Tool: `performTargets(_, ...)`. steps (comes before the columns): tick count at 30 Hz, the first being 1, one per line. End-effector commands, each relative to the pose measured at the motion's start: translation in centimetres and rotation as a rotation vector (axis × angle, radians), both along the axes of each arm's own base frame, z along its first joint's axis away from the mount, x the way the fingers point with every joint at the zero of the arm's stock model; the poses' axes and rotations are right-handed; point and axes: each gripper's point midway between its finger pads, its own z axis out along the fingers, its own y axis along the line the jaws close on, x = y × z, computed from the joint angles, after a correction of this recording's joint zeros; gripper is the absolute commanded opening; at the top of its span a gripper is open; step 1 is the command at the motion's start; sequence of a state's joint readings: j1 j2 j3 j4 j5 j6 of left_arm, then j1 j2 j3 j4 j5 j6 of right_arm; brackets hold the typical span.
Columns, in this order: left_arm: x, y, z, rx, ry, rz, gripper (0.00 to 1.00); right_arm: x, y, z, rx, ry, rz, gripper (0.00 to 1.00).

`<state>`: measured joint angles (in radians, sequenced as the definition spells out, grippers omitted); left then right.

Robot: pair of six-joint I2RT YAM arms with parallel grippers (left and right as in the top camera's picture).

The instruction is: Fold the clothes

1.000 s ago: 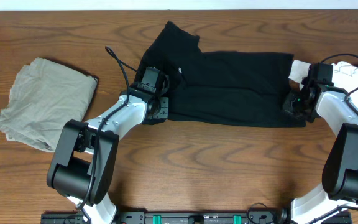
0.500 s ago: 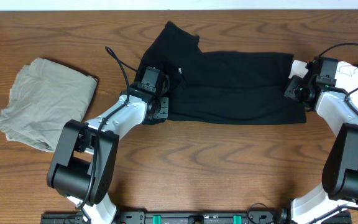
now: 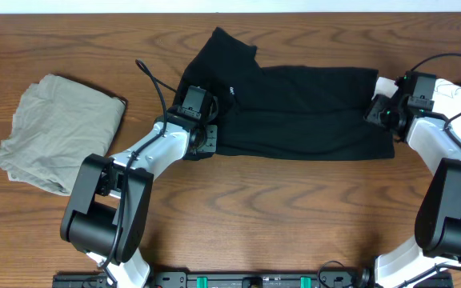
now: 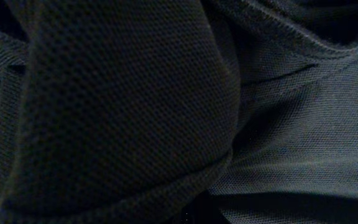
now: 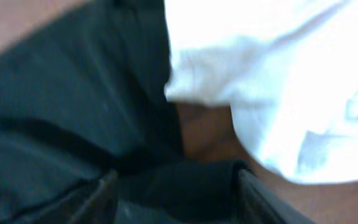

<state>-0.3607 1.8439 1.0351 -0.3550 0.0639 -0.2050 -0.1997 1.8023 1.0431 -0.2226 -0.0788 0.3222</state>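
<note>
Overhead view: three garments are counted on the wooden desk (image 3: 294,216). One black garment (image 3: 302,112) is spread out flat in the middle, with a narrower part reaching toward the far edge. One grey-beige garment (image 3: 54,132) is laid in a loose, crumpled fold at the left, well apart from the black one. One white garment (image 3: 384,86) is seen at the right, just beside the right end of the black one and partly covered by the right arm.

Two hands are counted. The left hand (image 3: 205,138) is placed on the lower left edge of the black garment, and its fingers are pressed together. In the left wrist view only black mesh cloth (image 4: 179,112) is shown, very close and folded, so it cannot be told whether cloth is pinched.

The right hand (image 3: 377,112) is placed at the right end of the black garment. In the right wrist view its fingers (image 5: 101,196) are seen spread apart, and a fold of black cloth (image 5: 55,93) is lying between them. The white garment (image 5: 278,93) is seen just behind, with a little bare desk (image 5: 204,134) between.
</note>
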Motion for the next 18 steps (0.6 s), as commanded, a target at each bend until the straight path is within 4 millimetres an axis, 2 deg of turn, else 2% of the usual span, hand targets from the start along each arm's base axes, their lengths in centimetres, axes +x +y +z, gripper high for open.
performTargets(1,-2.7,1.4,-2.5,0.058,0.098,0.005,0.06,1.5,-0.7,1.5,-0.012,-0.057,-0.008,0.61)
performTargets(5,-2.7,1.4,-2.5,0.058,0.098,0.005,0.06,1.4,-0.6,1.4,-0.008,-0.055,-0.002,0.67)
performTargets(12,-2.7,1.4,-2.5,0.058,0.098,0.005,0.05,1.1,1.3,1.2,0.056,-0.047,0.097,0.66)
performTargets(18,-2.9,1.5,-2.5,0.061,0.104,0.005,0.06,1.4,2.2,2.8,0.089,-0.090,0.128,0.67)
